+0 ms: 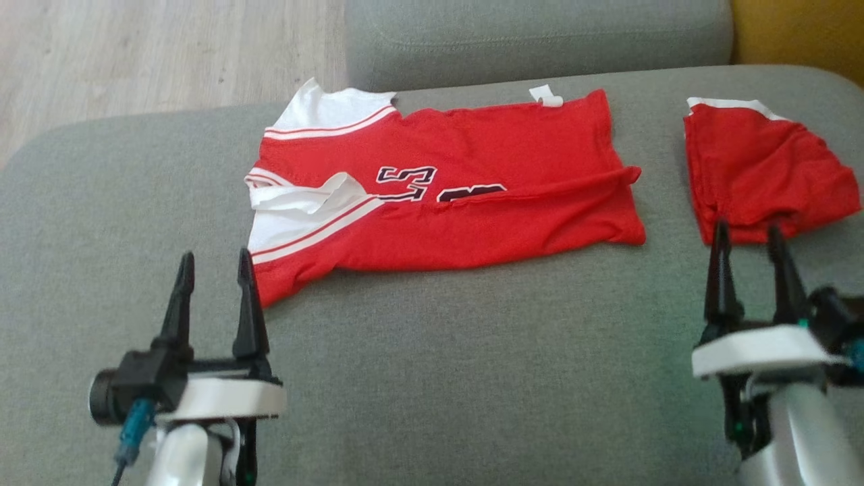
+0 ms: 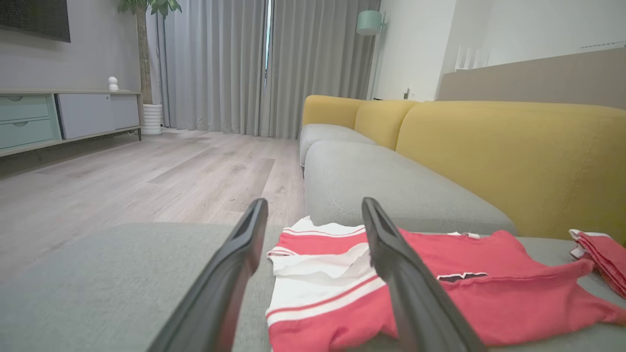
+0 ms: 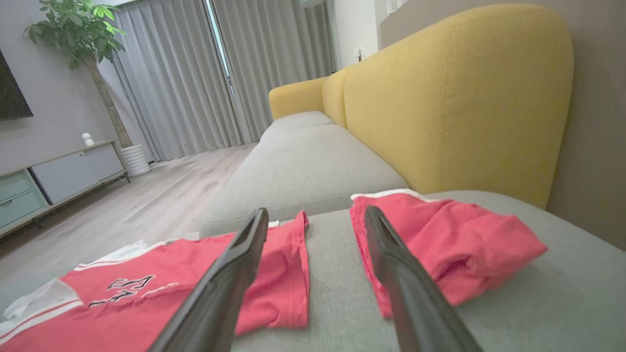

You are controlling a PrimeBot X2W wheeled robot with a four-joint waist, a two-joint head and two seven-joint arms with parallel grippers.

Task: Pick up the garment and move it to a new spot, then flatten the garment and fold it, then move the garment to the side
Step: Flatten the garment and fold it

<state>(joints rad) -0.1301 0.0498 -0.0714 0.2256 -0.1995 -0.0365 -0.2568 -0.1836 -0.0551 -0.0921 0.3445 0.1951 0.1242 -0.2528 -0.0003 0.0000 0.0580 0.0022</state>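
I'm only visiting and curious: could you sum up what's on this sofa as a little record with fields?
surface: grey cushion
main garment: red jersey, white sleeves, partly folded over its black number
other garment: smaller red garment, to the jersey's right, apart
left gripper: open, empty
right gripper: open, empty

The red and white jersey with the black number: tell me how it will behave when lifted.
The red and white fabric jersey is probably floppy: a fold ridge crosses its middle, so it would likely drape and bunch. It lies thin and flat, so likely light. Pushed on the grey fabric sofa cushion, it would probably wrinkle, not slide.
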